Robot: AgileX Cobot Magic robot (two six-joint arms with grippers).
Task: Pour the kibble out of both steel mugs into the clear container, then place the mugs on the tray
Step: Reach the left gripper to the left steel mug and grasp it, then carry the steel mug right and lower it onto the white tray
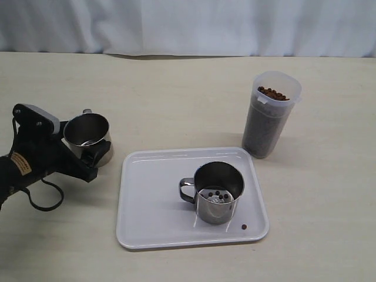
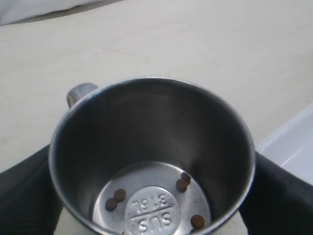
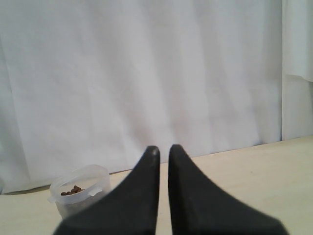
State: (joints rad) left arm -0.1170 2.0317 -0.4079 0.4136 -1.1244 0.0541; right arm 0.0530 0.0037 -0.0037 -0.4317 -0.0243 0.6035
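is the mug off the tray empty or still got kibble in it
Almost empty: the left wrist view looks down into the steel mug and shows its bare bottom with only a few kibble pellets left.

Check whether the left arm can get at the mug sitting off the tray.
Yes: the left end effector sits around that mug, flanking it on both sides with nothing between. It is gripping the mug.
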